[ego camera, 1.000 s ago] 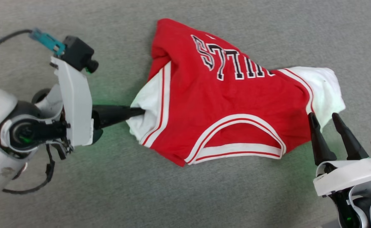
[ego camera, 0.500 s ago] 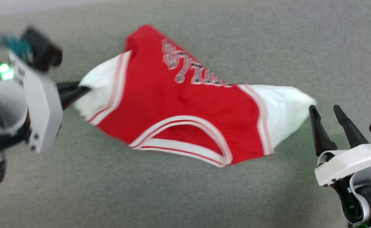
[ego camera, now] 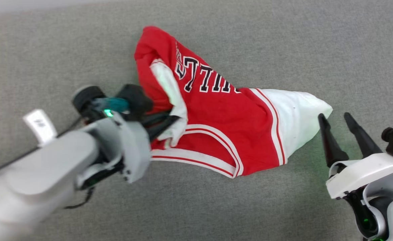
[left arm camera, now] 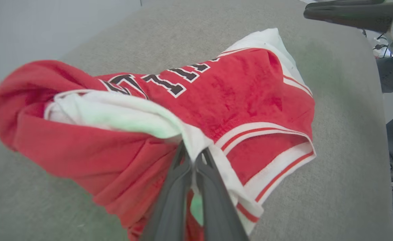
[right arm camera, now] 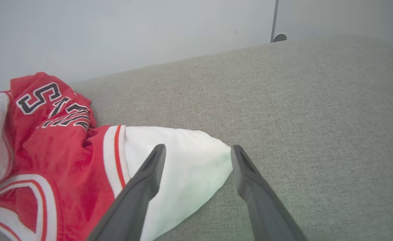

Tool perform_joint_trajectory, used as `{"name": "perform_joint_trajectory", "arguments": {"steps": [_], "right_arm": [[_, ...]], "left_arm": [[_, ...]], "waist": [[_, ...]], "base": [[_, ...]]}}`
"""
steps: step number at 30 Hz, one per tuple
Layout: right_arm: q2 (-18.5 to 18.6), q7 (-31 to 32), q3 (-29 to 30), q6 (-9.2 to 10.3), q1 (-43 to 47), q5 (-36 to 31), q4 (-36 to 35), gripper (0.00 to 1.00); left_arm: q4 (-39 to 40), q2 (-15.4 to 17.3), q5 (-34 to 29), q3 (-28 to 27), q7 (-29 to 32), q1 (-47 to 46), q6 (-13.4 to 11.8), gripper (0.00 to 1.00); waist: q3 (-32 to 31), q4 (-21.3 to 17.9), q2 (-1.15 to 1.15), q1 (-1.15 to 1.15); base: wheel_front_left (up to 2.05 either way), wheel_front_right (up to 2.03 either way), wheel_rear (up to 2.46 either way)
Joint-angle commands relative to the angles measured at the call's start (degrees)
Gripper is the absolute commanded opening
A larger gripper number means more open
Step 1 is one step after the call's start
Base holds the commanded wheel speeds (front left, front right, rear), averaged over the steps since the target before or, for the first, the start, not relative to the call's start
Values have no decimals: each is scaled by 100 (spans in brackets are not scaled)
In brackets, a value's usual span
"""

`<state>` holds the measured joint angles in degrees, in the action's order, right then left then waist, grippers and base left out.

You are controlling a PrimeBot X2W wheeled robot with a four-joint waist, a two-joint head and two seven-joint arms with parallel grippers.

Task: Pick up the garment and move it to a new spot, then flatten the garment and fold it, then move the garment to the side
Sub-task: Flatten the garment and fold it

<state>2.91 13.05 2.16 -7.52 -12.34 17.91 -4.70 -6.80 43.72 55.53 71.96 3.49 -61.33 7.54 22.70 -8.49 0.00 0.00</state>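
**Left pincer has the shirt by a sleeve, right pincer stands wide**

The red shirt (ego camera: 223, 124) lies across the middle of the grey worktop (ego camera: 283, 40), bunched at one end and spread at the other. The left pincer (ego camera: 173, 121) is clamped tight on the white sleeve (ego camera: 169, 87) at the robot's left. Seen from the left wrist, its two dark fingers (left arm camera: 174, 187) press together with the white cloth nipped between their tips. That sleeve is pulled up and in over the red body, so the shirt humps into a loose fold there. Red cloth hangs down around the fingers.

The black, white-edged lettering (ego camera: 203, 78) runs across the chest, partly rucked. I can read some letters, not the whole word. The striped collar trim (ego camera: 216, 147) curves along the near edge, on the worktop.

The other white sleeve (ego camera: 297, 120) lies flat and comes to a point toward the robot's right. The right pincer (ego camera: 334, 115) sits just beside that point, fingers spread wide and holding nothing. From the right wrist the sleeve's tip shows between the two fingers (right arm camera: 139, 194). I cannot tell from here whether they touch the cloth.

Beyond the worktop's far edge stands a pale wall (right arm camera: 149, 33).
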Motion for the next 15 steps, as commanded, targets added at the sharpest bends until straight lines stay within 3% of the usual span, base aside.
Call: {"name": "perform_joint_trajectory", "arguments": {"steps": [1,7,8,9,10,11,15], "right_arm": [[-2,-37,-24,6,-19,35,7,100],[-3,-106,-78,6,68,65,47,100],[-4,-116,-67,6,92,69,56,100],[-2,-117,-36,6,120,65,66,100],[-2,-120,7,6,144,56,71,100],[-3,-123,42,6,150,50,83,100],[-5,-112,137,6,223,89,156,100]], "left_arm": [[-117,-117,-36,21,-21,21,-11,0],[-929,-642,-181,123,-72,207,-11,0],[-981,-658,-195,130,-104,241,-11,13],[-993,-657,-190,139,-129,267,-11,44],[-974,-627,-186,141,-134,262,-11,94],[-923,-580,-160,144,-147,253,-11,100],[-340,-300,219,137,-101,120,-11,100]], "waist": [[49,-61,0,0],[77,-146,0,0],[61,-140,0,0],[33,-120,0,0],[6,-90,0,0],[-25,-59,0,0],[-183,120,0,0]], "base": [[0,0,0],[0,0,0],[0,0,0],[0,0,0],[0,0,0],[0,0,0],[0,0,0]]}}
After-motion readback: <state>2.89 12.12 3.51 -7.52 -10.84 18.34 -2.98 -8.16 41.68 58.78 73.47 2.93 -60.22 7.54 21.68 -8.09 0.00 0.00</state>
